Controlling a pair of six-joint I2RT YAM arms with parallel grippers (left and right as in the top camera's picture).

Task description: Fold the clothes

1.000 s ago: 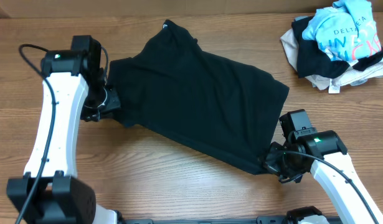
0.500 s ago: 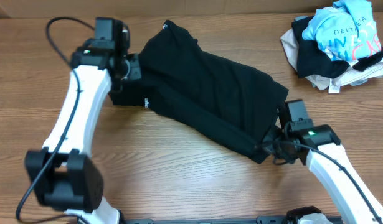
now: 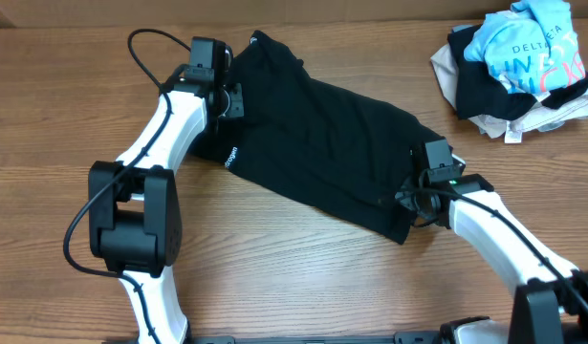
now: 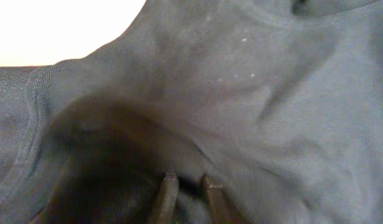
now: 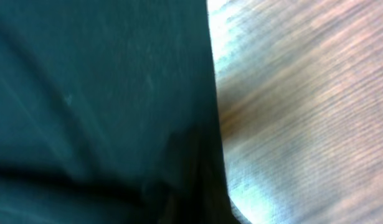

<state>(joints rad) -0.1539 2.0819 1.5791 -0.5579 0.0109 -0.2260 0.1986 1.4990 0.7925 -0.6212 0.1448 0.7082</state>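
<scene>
The black polo shirt (image 3: 322, 134) lies folded in a diagonal band across the table, with a small white logo (image 3: 229, 156) near its left edge. My left gripper (image 3: 228, 103) is over the shirt's upper left part. In the left wrist view its fingers (image 4: 189, 182) are letting go of a fold of the black fabric (image 4: 241, 93). My right gripper (image 3: 408, 201) is at the shirt's lower right corner and is letting go of the hem. The right wrist view is blurred and shows dark fabric (image 5: 85, 81) beside wood (image 5: 303, 93); the fingers there are lost in shadow.
A pile of other clothes sits at the far right corner, with a light-blue printed tee (image 3: 523, 48) on top and a beige garment (image 3: 451, 81) under it. Bare wooden table (image 3: 294, 277) lies in front of the shirt.
Both grippers carried the shirt's near edge away from me over the shirt. The left went up and right to the collar area, the right up. The shirt is now a narrower band.
</scene>
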